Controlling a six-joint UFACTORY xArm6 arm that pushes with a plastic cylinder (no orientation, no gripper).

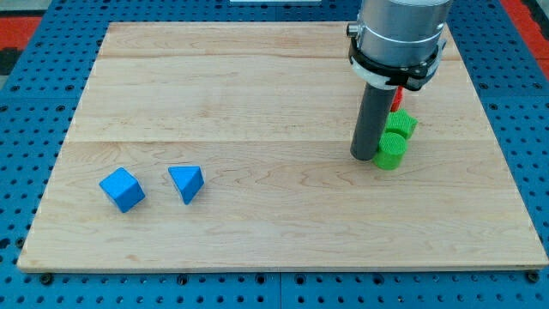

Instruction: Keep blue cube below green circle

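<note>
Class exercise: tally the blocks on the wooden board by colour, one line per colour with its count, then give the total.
Blue: 2, the blue cube and the blue triangular block
Green: 2, the green circle beside my tip and a second green block
Red: 1, a red block, mostly hidden
Total: 5

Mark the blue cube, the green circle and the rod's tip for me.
blue cube (122, 190): camera view, top face.
green circle (391, 150): camera view, on its side wall, just right of the rod.
my tip (364, 157): camera view, rod's lowest end.
</note>
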